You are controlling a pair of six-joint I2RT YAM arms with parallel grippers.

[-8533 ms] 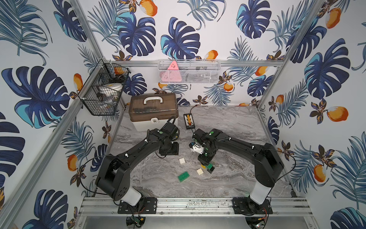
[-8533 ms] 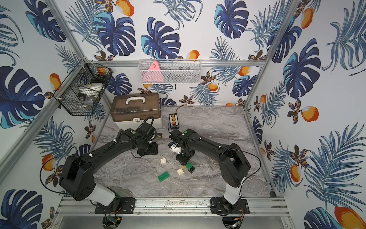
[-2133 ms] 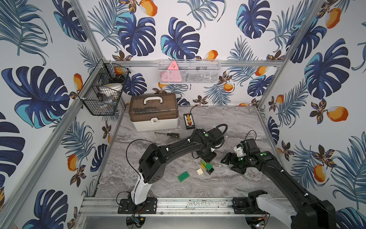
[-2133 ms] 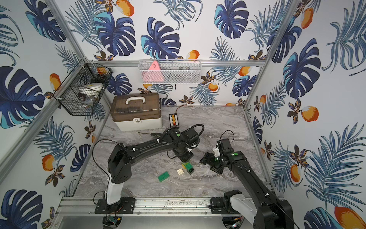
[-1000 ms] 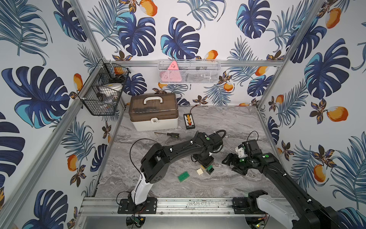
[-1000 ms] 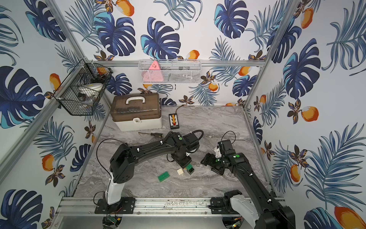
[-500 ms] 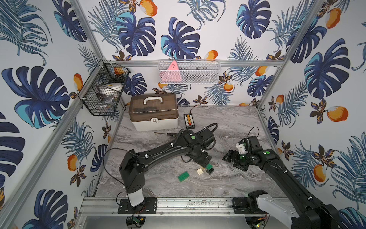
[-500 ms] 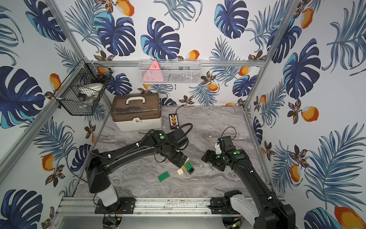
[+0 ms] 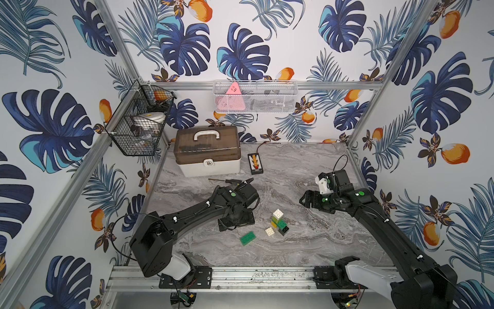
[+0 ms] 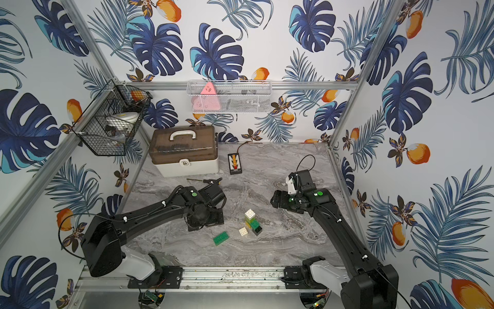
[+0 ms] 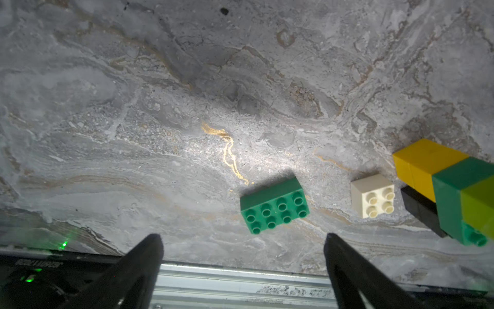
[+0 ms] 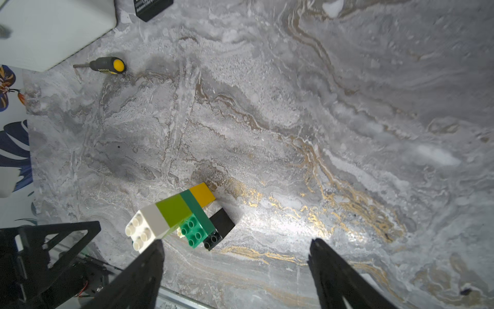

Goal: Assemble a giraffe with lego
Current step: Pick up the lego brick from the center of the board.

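The part-built giraffe [image 9: 278,222] [image 10: 251,220] stands upright mid-table: black and yellow legs, dark green body, lime and white bricks on top. It shows at the edge of the left wrist view [image 11: 451,198] and close to one finger in the right wrist view [image 12: 173,211]. A loose dark green long lego brick [image 9: 247,238] [image 11: 274,204] and a loose white square brick [image 9: 270,231] [image 11: 373,199] lie in front of it. My left gripper [image 9: 236,222] [image 11: 242,237] is open and empty, left of the stack. My right gripper [image 9: 307,200] [image 12: 236,242] is open and empty, to its right.
A brown-lidded tool case [image 9: 208,152], a black remote [image 9: 255,163] and a screwdriver [image 9: 232,182] [image 12: 107,65] lie toward the back left. The metal front rail [image 9: 254,275] edges the table. Wire baskets [image 9: 139,125] hang on the walls.
My left gripper has opened wide and drawn back to the left, away from the stack, which stands on its own. My right gripper has opened much wider.
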